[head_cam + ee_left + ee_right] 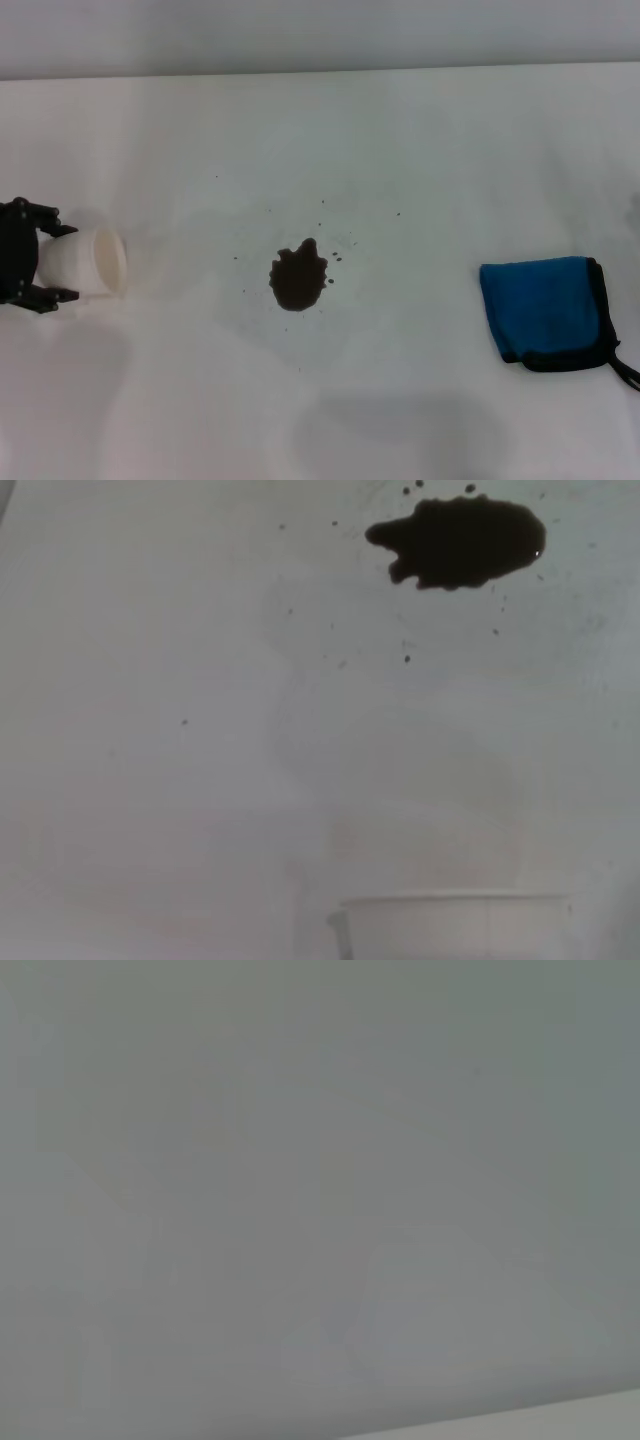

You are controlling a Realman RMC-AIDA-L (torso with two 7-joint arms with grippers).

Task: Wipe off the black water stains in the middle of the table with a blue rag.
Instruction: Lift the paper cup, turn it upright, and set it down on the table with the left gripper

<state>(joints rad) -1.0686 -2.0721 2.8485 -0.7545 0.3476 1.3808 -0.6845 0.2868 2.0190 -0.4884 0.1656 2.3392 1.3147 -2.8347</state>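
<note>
While left gripper at desk's left edge lies level, jaws closing on white cup, black water stains mid-desk, blue rag near right edge; right gripper unseen.

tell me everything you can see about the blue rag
The blue rag is a bright blue soft cloth, folded into a rough square with black edging along its right and lower sides and a thin black loop trailing off the lower right corner. It lies flat on the white table, right of the dark stain and well apart from it. Nothing touches it.
</note>
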